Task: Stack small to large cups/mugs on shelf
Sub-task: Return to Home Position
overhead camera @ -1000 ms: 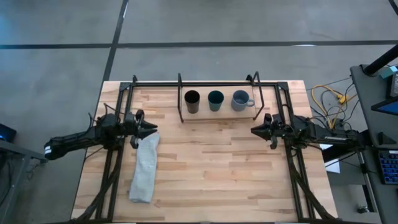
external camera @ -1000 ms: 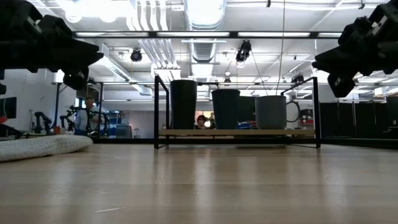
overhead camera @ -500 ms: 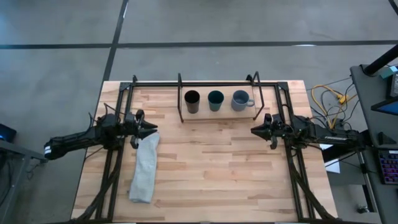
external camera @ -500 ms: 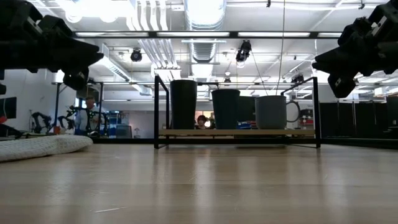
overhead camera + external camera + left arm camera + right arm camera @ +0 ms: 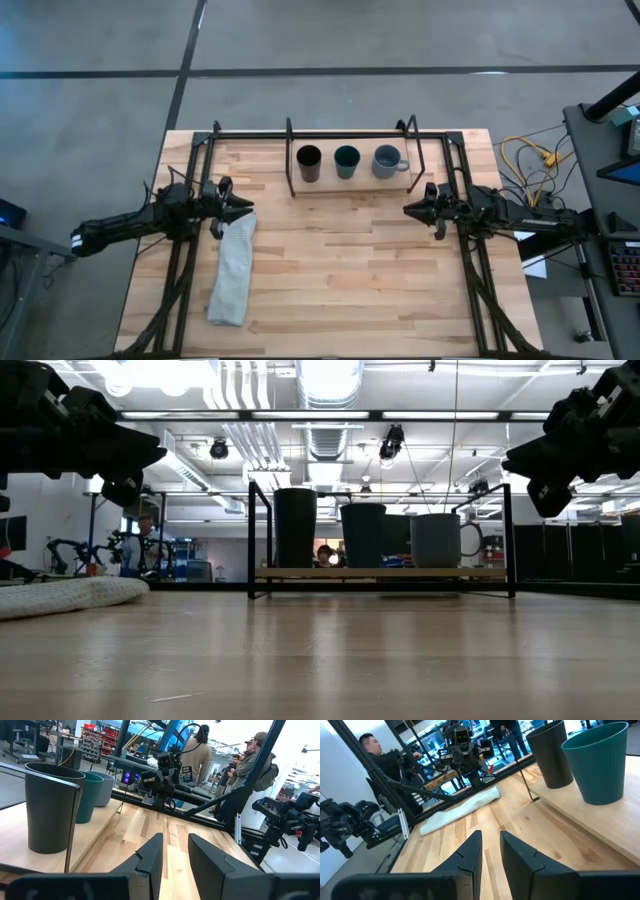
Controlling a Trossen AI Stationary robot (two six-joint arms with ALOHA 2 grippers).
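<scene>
Three vessels stand in a row on the shelf's [image 5: 350, 178] pale board near the table's far edge: the black tumbler [image 5: 309, 161] on the left, the teal cup [image 5: 347, 158] in the middle, the grey-blue mug [image 5: 387, 160] on the right with its handle toward the right. In the low view they are the tumbler [image 5: 295, 527], cup [image 5: 362, 535] and mug [image 5: 436, 540]. My left gripper [image 5: 247, 206] hovers over the table's left side and my right gripper [image 5: 408, 210] over its right side. Both point inward, clear of the shelf, and are open by a narrow gap [image 5: 175, 845] [image 5: 491, 842].
A pale folded towel [image 5: 232, 268] lies on the table's left side, just below my left gripper. Black frame rails [image 5: 185, 270] [image 5: 480, 290] run along both sides of the table. People stand in the room beyond the table, as the wrist views show.
</scene>
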